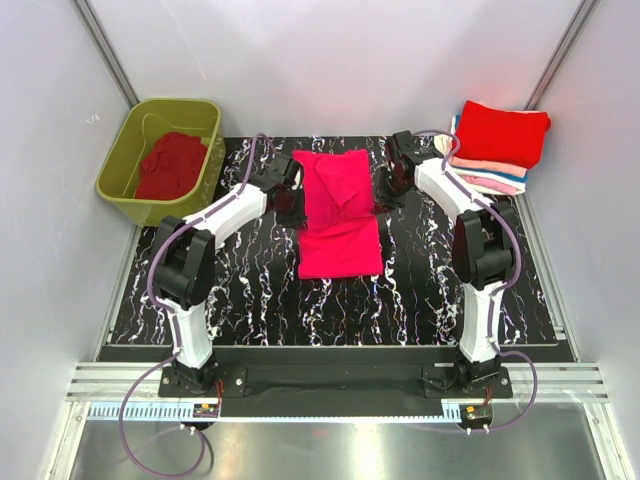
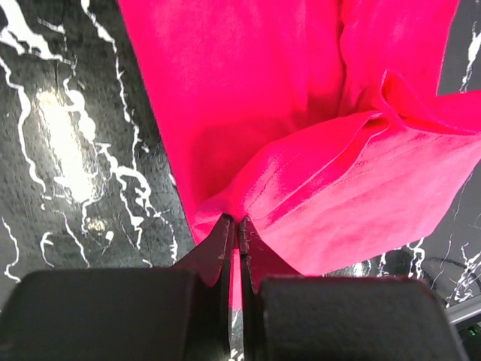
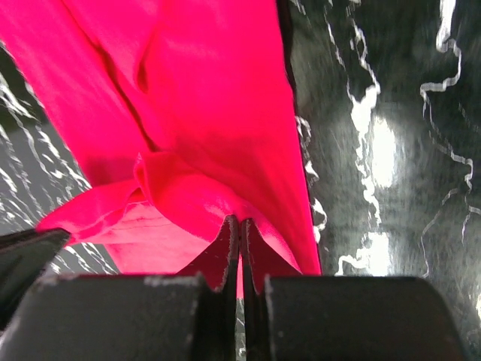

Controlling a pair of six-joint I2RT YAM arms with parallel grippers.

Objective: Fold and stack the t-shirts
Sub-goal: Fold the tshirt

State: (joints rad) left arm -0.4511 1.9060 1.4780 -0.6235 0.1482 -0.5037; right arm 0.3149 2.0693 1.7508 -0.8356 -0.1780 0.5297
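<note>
- The pink tee (image 1: 338, 215) lies in the middle of the tabletop (image 1: 250, 290). It is long and narrow, and its far half is bunched up between the two arms.
- The left fingers (image 2: 216, 252) are clamped tight on the tee's left edge. The wrist view shows cloth pinched between them and a fold lifting off the surface.
- The right fingers (image 3: 223, 252) are clenched the same way on the right edge, straight across from the left.
- My guess is that the step in hand is a crosswise fold, bringing the held part over toward the near hem.
- To do it well, both arms should travel together at one height and pace, so the crease runs straight and the cloth is taut between them.
- The held edge should land square on the hem before either side lets go. The bunching in the middle needs tension to flatten.
- A stack (image 1: 497, 145) of folded tees sits at the far right corner, and a red tee (image 1: 170, 165) is in the tub (image 1: 118, 165) at far left.
</note>
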